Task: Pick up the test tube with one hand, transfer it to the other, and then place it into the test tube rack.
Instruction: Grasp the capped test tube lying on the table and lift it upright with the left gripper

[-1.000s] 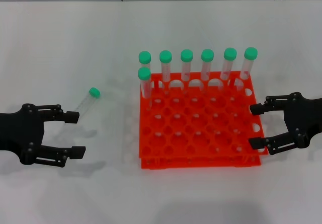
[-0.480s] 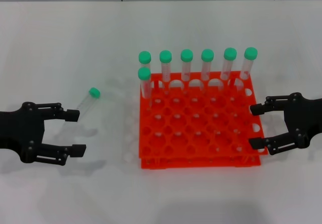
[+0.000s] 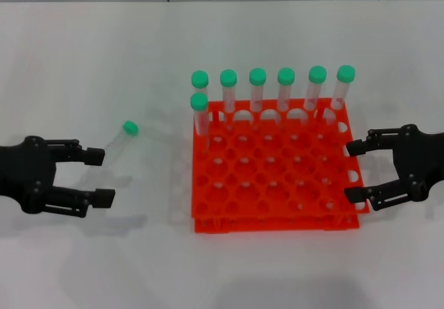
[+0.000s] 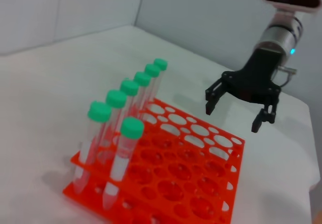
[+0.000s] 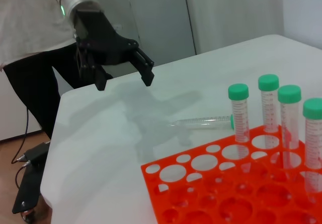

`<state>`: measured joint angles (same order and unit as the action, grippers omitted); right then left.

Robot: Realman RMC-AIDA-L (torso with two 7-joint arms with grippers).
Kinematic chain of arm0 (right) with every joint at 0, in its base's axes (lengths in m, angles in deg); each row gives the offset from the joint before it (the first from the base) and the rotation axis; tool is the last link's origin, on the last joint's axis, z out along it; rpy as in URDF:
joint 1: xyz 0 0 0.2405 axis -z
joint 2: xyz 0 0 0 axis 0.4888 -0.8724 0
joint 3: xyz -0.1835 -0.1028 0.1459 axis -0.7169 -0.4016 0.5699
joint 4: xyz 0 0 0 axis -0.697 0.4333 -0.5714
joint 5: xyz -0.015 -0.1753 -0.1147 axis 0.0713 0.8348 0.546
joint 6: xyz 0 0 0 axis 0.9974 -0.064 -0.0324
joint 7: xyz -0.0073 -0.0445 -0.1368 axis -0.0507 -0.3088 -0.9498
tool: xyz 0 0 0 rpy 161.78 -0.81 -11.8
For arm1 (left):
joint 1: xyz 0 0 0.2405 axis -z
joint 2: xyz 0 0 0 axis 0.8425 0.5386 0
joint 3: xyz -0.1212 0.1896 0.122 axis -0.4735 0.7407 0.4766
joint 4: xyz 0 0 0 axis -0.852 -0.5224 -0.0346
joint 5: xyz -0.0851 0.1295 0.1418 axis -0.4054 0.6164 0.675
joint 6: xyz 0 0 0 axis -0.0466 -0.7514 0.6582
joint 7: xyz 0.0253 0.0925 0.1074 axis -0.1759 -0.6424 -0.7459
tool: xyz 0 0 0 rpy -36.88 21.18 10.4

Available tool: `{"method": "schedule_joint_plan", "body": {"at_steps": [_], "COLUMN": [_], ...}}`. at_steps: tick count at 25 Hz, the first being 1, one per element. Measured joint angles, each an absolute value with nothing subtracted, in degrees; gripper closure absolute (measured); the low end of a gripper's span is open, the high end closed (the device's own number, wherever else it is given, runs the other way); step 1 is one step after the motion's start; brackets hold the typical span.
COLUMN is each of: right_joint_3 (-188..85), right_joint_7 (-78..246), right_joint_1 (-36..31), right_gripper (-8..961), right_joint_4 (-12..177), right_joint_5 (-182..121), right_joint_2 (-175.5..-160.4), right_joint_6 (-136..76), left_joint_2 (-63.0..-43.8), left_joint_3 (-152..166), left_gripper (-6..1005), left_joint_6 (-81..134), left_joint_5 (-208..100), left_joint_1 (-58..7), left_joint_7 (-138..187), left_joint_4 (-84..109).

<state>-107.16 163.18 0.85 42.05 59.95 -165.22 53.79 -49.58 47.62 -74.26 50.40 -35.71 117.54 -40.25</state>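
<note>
Lying flat on the white counter [image 3: 83, 73] at left of centre in the head view, the test tube [image 3: 119, 140] runs diagonally, its green cap toward the upper right and its clear tip toward the lower left, just past the left tool [image 3: 98, 178], whose fingers stand wide and empty, aimed right. At the orange rack [image 3: 277, 177], lower right, the right tool [image 3: 355, 171] reaches leftward, also spread wide, holding nothing.

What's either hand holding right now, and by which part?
Nothing. The left hand and right hand are both open and empty. The loose test tube lies on the table, ungripped, left of the test tube rack.
</note>
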Motion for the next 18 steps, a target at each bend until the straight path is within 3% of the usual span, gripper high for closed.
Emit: {"method": "schedule_joint_plan", "body": {"at_steps": [4, 10, 18], "right_joint_3": [-107.16, -107.16, -107.16], "right_joint_7": [162.86, 162.68, 162.20], "right_joint_1": [0.62, 0.36, 0.34], "right_gripper": [84, 84, 85], "right_joint_4": [42.01, 41.91, 41.91], "right_joint_5": [59.95, 60.09, 60.03], "right_joint_2": [-165.27, -165.44, -165.47], "right_joint_6": [53.57, 52.37, 51.57], "left_joint_2": [-49.49, -47.26, -47.04], "left_joint_3": [47.57, 47.70, 47.82], "left_gripper": [138, 137, 137], "left_joint_6": [-75.17, -76.04, -75.91], "left_joint_5": [50.51, 52.24, 67.61], "left_joint_1": [-35.67, -33.05, -26.26], "left_joint_7": [124.57, 141.17, 158.39], "left_joint_4": [-44.02, -49.34, -51.48]}}
